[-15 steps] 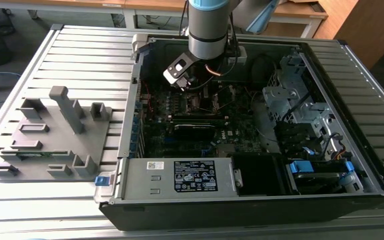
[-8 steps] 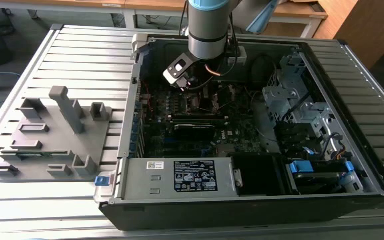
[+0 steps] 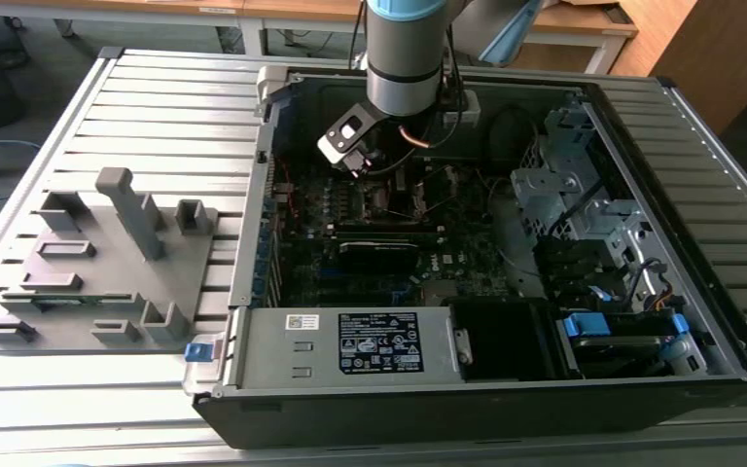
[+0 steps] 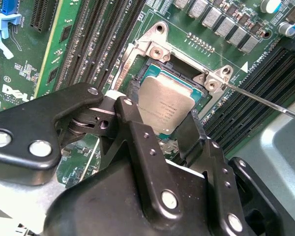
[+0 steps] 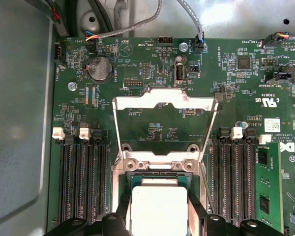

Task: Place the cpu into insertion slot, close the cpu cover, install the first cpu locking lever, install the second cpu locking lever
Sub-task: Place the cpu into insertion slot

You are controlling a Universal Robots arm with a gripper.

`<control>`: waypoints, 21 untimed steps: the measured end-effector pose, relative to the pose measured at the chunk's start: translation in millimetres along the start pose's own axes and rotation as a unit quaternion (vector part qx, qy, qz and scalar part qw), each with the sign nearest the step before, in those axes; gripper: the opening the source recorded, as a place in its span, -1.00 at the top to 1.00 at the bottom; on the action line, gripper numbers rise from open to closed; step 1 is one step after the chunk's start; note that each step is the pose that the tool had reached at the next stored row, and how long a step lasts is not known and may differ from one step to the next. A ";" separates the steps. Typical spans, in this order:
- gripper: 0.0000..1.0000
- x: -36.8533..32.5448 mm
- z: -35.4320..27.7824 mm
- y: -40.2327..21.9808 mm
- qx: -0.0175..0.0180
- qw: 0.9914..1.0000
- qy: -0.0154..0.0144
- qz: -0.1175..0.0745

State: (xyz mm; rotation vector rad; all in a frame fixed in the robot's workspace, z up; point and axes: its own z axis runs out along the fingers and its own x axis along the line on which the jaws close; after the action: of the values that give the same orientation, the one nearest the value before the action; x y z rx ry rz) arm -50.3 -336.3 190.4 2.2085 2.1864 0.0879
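My gripper (image 3: 391, 167) reaches down into the open computer case and is shut on the cpu (image 4: 164, 104), a flat square chip with a grey metal top. Its black fingers (image 4: 132, 123) press on two opposite edges. The chip sits over the insertion slot (image 4: 199, 92), whose dark edge and silver rim show around it. In the first wrist view the cpu (image 5: 160, 209) lies between the fingers, just past the slot's hinge bracket (image 5: 157, 162). The cpu cover (image 5: 164, 102), a thin silver frame, stands swung open behind the slot. One thin locking lever (image 4: 265, 102) sticks out sideways from the socket corner.
Long black memory slots (image 5: 83, 182) flank the socket on both sides. A grey power supply (image 3: 373, 342) with a white label fills the case's near side, and drive cages (image 3: 582, 204) line the exterior view's right. A grey fixture block (image 3: 101, 263) lies on the slatted table outside the case.
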 end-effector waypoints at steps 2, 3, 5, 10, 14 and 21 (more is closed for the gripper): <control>-0.08 0.1 0.1 0.0 0.000 1.000 0.000 0.000; -0.11 0.4 0.6 0.1 0.000 1.000 0.001 0.000; -0.11 0.3 0.6 0.1 0.000 1.000 0.001 0.000; -0.22 0.0 -0.3 0.0 0.000 1.000 0.000 0.000; -0.22 0.1 -5.4 0.4 0.000 1.000 0.000 0.000; -0.22 0.3 -15.8 1.0 0.000 1.000 0.000 0.000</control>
State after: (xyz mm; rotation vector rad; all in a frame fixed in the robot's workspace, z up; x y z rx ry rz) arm -50.3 -336.3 206.2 2.2086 2.1864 0.0881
